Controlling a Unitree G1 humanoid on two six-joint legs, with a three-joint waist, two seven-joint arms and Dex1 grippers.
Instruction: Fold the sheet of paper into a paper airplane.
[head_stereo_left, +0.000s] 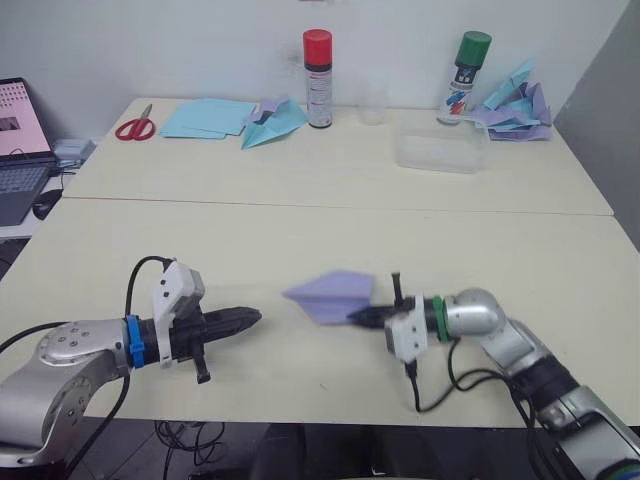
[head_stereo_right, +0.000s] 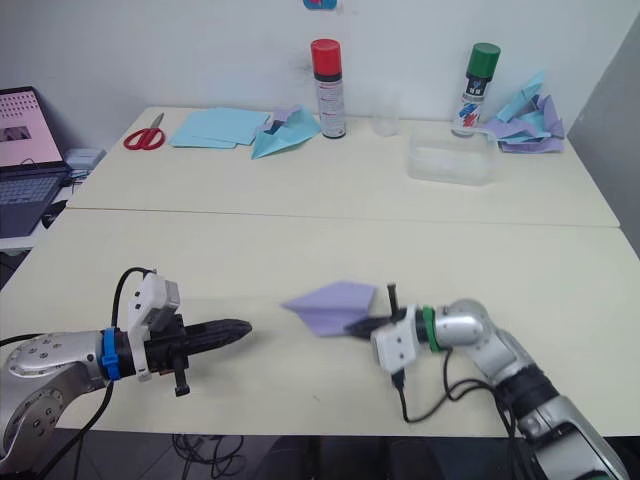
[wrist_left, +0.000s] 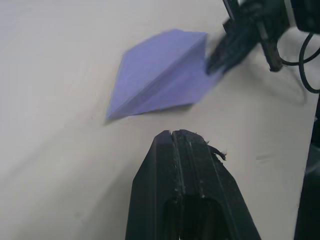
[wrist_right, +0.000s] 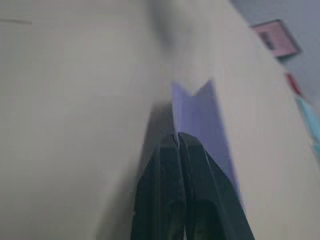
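Cream laminate table (head_stereo_left: 300, 240), two tops butted edge to edge; the near top carries the work, the far top the clutter.

Lavender paper airplane (head_stereo_left: 332, 296): already folded to a dart and lying on the near top just right of centre. Its long axis runs across the table, nose toward the robot's left, tail toward the right. The fold reads as essentially finished.

Right gripper (head_stereo_left: 366, 315): black fingers pressed together at the dart's tail edge. It appears to pinch the paper there, though the contact itself is blurred. This arm is the nearer one; the tail meets its jaws.

Left gripper (head_stereo_left: 248, 317): fingers clenched on nothing, tip aimed at the nose, a bare strip of table between. The way from this tip to the dart is unobstructed.

Far top, well apart from both arms, largest first:
- blue-and-purple paper heap (head_stereo_left: 515, 104), right corner
- light blue sheets (head_stereo_left: 208, 117)
- clear plastic tray (head_stereo_left: 441, 148)
- light blue paper plane (head_stereo_left: 272, 122)
- red-capped spray can (head_stereo_left: 318, 78)
- green-capped spray can (head_stereo_left: 465, 77)
- red scissors (head_stereo_left: 135, 125)

Laptop (head_stereo_left: 22, 150), off the left edge.
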